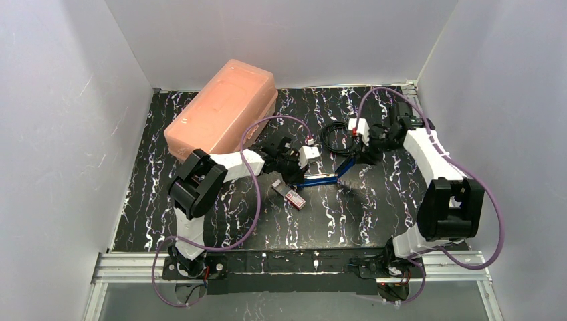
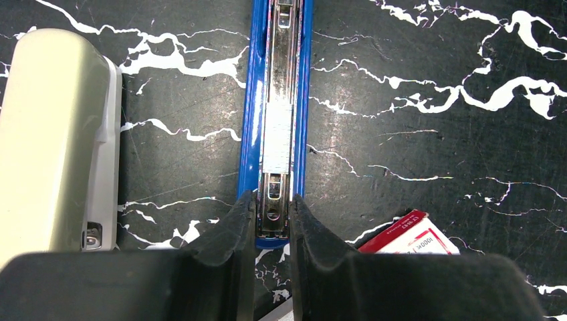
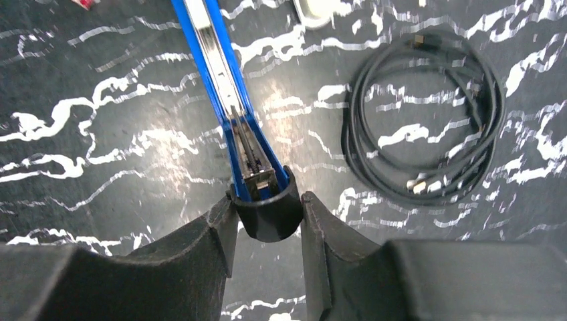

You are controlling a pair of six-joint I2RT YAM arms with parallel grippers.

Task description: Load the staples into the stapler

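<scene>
The blue stapler (image 1: 327, 178) is opened out, with its right end held up off the black marbled table (image 1: 374, 221). A silvery strip of staples (image 2: 277, 137) sits in its metal channel (image 2: 279, 73). My left gripper (image 2: 272, 204) is shut on the sides of one end of the stapler. At the other end, my right gripper (image 3: 267, 204) is shut on the stapler's black end cap (image 3: 269, 224). The staples box (image 1: 289, 194), red with a pale label, lies just in front of the left gripper (image 1: 291, 172). A corner of that box (image 2: 408, 234) shows beside the left gripper's right finger.
A large salmon-pink plastic case (image 1: 224, 110) stands at the back left. A coiled black cable (image 3: 421, 120) lies just behind the stapler's right end. A cream rounded object (image 2: 53, 134) lies close to the stapler's left end. White walls enclose the table on three sides.
</scene>
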